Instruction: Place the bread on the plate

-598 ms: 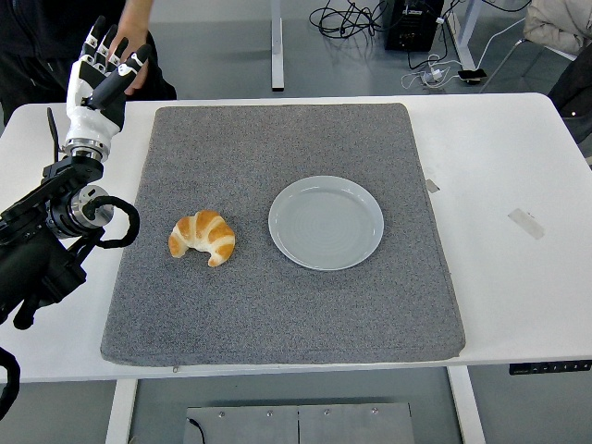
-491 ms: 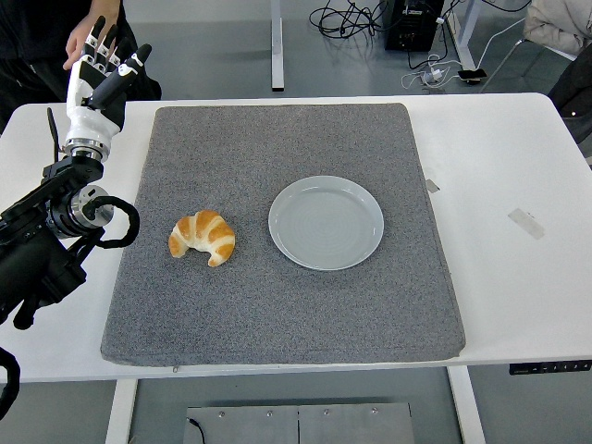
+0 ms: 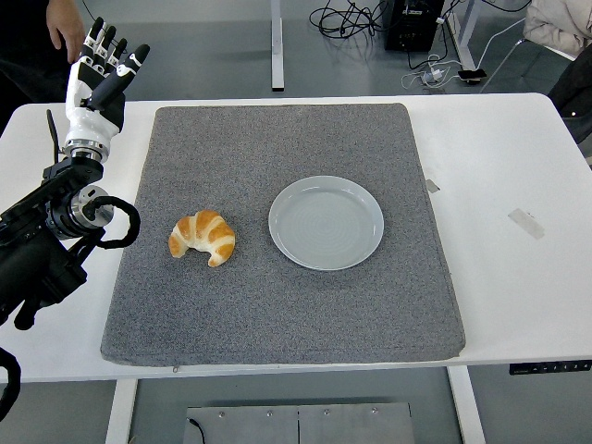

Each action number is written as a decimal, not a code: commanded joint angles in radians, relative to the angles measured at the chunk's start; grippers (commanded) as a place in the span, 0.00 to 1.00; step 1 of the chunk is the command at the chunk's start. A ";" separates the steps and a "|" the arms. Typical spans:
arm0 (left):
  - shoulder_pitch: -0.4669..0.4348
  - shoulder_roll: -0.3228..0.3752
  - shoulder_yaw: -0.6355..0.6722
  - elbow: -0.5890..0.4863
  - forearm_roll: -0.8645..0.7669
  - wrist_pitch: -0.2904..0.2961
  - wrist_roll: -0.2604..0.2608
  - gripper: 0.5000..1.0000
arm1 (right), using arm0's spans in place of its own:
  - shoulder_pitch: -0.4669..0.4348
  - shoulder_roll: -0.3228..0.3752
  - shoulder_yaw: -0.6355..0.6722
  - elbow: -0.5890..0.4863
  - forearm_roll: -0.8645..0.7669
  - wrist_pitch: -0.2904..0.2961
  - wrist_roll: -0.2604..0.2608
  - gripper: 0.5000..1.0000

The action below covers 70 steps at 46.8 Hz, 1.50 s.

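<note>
waiting to start: bread not yet on the plate
the croissant [image 3: 203, 238] lies on the grey mat [image 3: 277, 305], just left of the empty plate [image 3: 326, 222], apart from it. the left hand [image 3: 99, 76] is raised at the table's far left, fingers spread, holding nothing; reach, grasp and placing all remain. since the earlier frame, only the person's hand [image 3: 67, 25] behind it has moved to the left.

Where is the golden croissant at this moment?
In the head view, the golden croissant lies on the left part of the grey felt mat, just left of the empty pale grey round plate, not touching it.
</note>
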 commanded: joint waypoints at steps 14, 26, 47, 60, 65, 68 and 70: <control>-0.003 -0.002 0.000 0.000 -0.005 0.000 0.000 0.96 | 0.000 0.000 0.000 0.000 0.000 0.000 0.000 1.00; -0.004 -0.002 -0.008 0.000 -0.005 -0.002 0.026 0.96 | 0.000 0.000 0.000 0.000 0.000 0.000 0.000 1.00; -0.004 0.000 -0.002 0.000 -0.005 -0.002 0.026 0.96 | 0.000 0.000 0.000 0.000 0.000 0.000 0.000 1.00; -0.004 0.002 0.000 0.000 -0.005 0.000 0.033 0.96 | 0.000 0.000 0.001 0.000 0.000 0.000 0.000 1.00; -0.004 0.002 0.004 0.000 0.001 0.000 0.042 0.96 | 0.000 0.000 0.000 0.000 0.000 0.000 0.000 1.00; -0.004 0.011 0.004 -0.006 0.004 0.000 0.043 0.96 | 0.000 0.000 0.000 0.000 0.000 0.000 0.000 1.00; -0.003 0.017 0.006 -0.011 0.007 -0.002 0.043 0.96 | 0.000 0.000 0.000 0.000 0.000 0.000 0.000 1.00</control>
